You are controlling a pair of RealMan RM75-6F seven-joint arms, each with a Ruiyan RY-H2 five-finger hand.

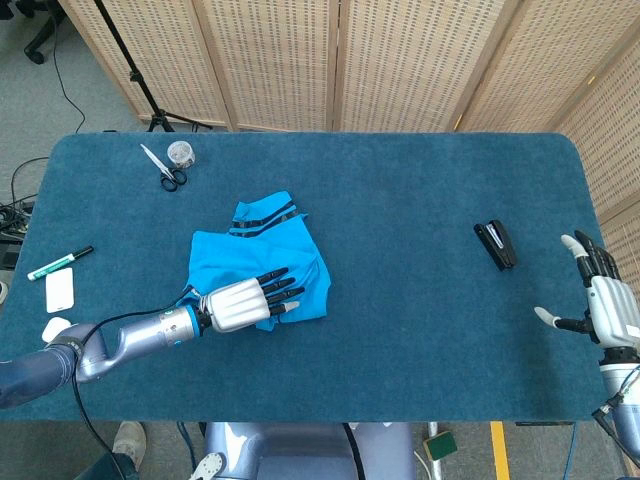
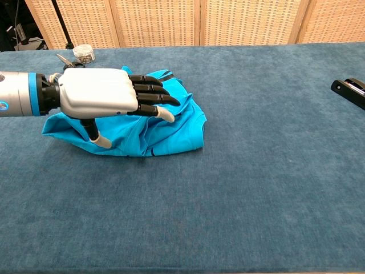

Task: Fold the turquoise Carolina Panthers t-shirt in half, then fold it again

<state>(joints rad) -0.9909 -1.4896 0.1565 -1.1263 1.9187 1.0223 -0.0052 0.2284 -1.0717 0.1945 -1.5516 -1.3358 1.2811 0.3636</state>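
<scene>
The turquoise t-shirt [image 1: 262,247] lies crumpled in a rough folded heap left of the table's middle, its dark-striped collar edge at the far side; in the chest view the t-shirt [image 2: 177,128] shows rumpled folds at its right. My left hand [image 1: 248,302] hovers flat over the shirt's near edge, fingers spread and pointing right, holding nothing; the chest view shows the left hand [image 2: 105,94] above the cloth. My right hand [image 1: 603,305] stands open at the table's right edge, far from the shirt.
A black stapler [image 1: 495,244] lies at the right, also at the chest view's edge as stapler [image 2: 349,90]. Scissors [image 1: 165,170] and a small jar [image 1: 181,152] sit far left. A marker [image 1: 58,263] and white card [image 1: 60,290] lie at the left edge.
</scene>
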